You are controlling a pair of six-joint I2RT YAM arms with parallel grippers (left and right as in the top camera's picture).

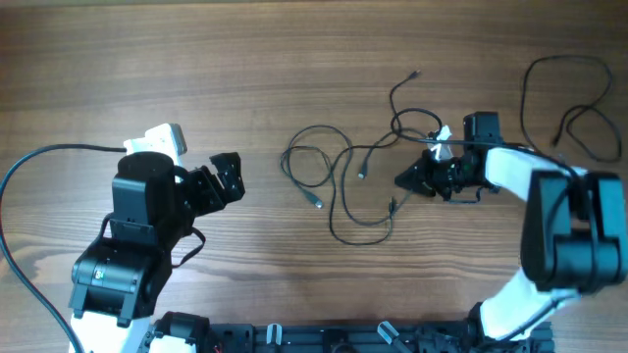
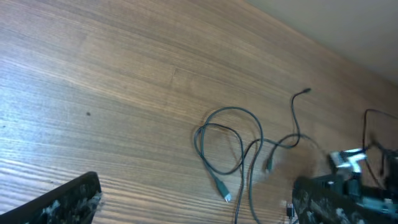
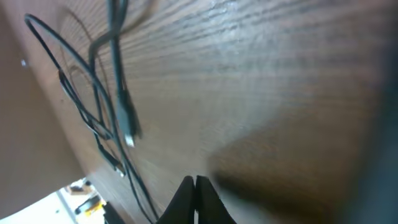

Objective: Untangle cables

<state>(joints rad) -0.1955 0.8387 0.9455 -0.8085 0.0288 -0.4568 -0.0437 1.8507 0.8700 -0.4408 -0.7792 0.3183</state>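
**R fingers (image 3: 194, 186) shut beside the cables (image 1: 343, 186): check the pinch before pulling**

R fingers: tips pressed tight together, low to the table (image 1: 147, 59). The wrist view shows no strand btwn them, so can't tell if anything's caught. The cables lie flat just L of the R fingers, w/ the nearest strand right by the tips. Their loops cross over each other & plug ends stick out. One more cord (image 1: 559, 130) lies apart, on the other side of the R fingers. L fingers (image 1: 231, 176) are spread wide, holding nothing, well L of the R fingers w/ the cables in btwn.

To do it well, IMO:
- Confirm a strand is actually pinched. If not, reopen & re-aim at a single strand near a plug end.
- Pull slow, away from the loops, low over the table.
- Bring the L fingers in to pin the rest, so the bunch doesn't drag along whole.
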